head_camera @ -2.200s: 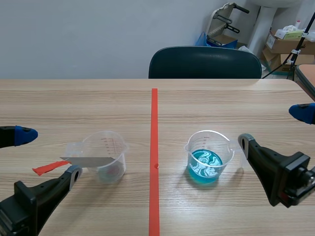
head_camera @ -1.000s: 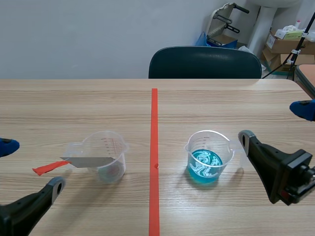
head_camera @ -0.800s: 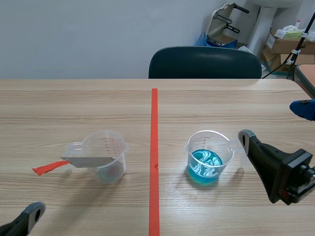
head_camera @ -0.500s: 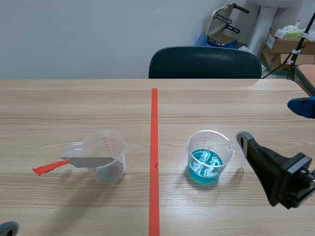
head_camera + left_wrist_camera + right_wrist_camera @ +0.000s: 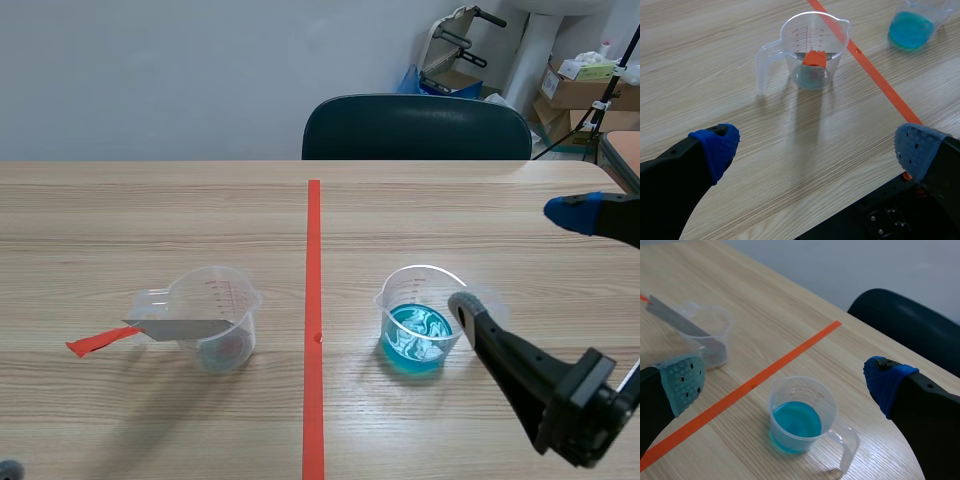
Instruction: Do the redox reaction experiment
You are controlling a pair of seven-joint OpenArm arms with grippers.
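Right gripper point(image 5: 511, 258) (spread wide) hangs beside blue-liquid cup point(image 5: 418, 322).

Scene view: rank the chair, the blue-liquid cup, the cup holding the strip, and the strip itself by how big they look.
1. The chair.
2. The blue-liquid cup and the strip's cup: about alike, so tied.
3. The strip: long but thin, smallest.

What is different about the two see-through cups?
The right cup holds bright blue liquid; the left cup looks only pale greyish at its bottom. The left cup has a grey strip with a red end leaning in it; the right cup has none. Both are clear, upright and have handles.
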